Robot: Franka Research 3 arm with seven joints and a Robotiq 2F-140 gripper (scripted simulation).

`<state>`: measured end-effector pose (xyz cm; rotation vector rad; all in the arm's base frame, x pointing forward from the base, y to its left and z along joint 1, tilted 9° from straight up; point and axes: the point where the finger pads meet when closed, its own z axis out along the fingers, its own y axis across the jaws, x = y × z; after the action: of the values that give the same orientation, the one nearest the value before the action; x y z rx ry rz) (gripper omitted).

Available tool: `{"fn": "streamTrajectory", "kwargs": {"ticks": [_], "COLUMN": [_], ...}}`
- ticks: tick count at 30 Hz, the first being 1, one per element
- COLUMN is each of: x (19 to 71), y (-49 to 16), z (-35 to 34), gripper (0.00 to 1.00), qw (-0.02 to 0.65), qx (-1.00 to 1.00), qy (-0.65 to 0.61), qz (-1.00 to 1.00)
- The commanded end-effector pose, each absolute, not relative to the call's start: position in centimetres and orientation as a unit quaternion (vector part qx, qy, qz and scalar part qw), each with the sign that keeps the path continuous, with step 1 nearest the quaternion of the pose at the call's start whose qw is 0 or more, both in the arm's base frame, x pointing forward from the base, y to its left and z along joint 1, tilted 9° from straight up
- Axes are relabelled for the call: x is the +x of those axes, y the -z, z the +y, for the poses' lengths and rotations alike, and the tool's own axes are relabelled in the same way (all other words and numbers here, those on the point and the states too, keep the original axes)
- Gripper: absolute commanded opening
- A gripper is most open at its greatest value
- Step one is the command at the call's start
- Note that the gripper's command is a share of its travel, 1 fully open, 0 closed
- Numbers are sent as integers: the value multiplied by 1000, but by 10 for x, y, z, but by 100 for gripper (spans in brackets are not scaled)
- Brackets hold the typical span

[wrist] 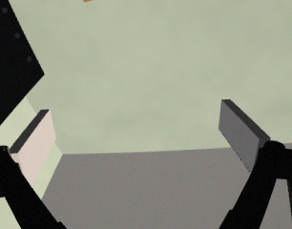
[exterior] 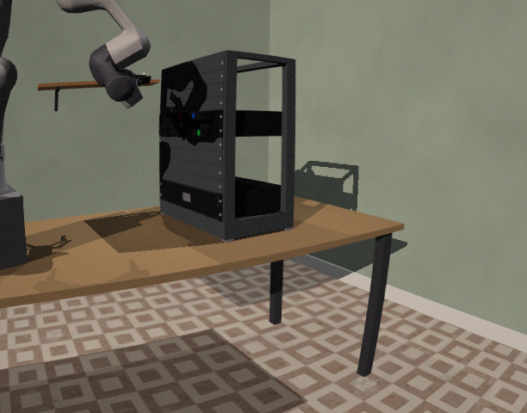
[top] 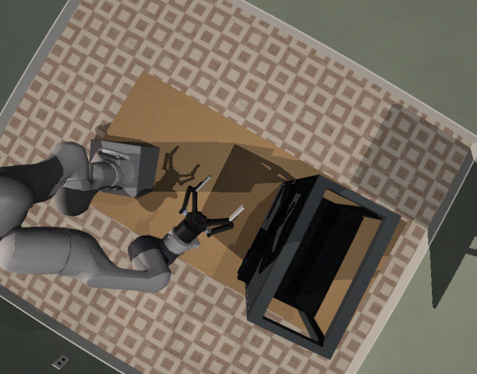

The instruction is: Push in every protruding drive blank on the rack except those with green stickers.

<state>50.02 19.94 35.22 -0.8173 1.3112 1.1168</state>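
The black open-frame rack (top: pixel 358 285) (exterior: pixel 230 142) stands on the wooden table (top: pixel 158 108) (exterior: pixel 121 261); one corner of it shows in the wrist view (wrist: pixel 9 71). Halfway up its front is a band of drive blanks. One has a blue sticker (exterior: pixel 193 114) and one a green sticker (exterior: pixel 198 132). A red and another green mark show faintly in shadow to their left. From above, dark blanks (top: pixel 251 259) jut out of the front. My gripper (top: pixel 221 197) (wrist: pixel 136 119) is open and empty. It hangs in the air in front of the rack's upper part, clear of it.
The robot's grey pedestal (top: pixel 124 167) (exterior: pixel 3 231) stands on the table's left end. A wooden wall shelf (exterior: pixel 77 84) hangs behind the arm's wrist (exterior: pixel 116 84). The table edge runs close behind the rack.
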Motion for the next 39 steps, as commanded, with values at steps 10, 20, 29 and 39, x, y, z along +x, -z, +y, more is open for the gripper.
{"fn": "streamTrajectory", "kwargs": {"ticks": [10, 20, 29, 39], "x": [529, 538, 540, 535], "y": [-356, -337, -308, -281], "z": [127, 77, 35, 10], "gripper": [100, 100, 100, 100], "qw": [650, 669, 670, 658], "qx": [-172, -49, 76, 170], "qy": [-486, -483, -479, -476], "qz": [559, 563, 562, 558]}}
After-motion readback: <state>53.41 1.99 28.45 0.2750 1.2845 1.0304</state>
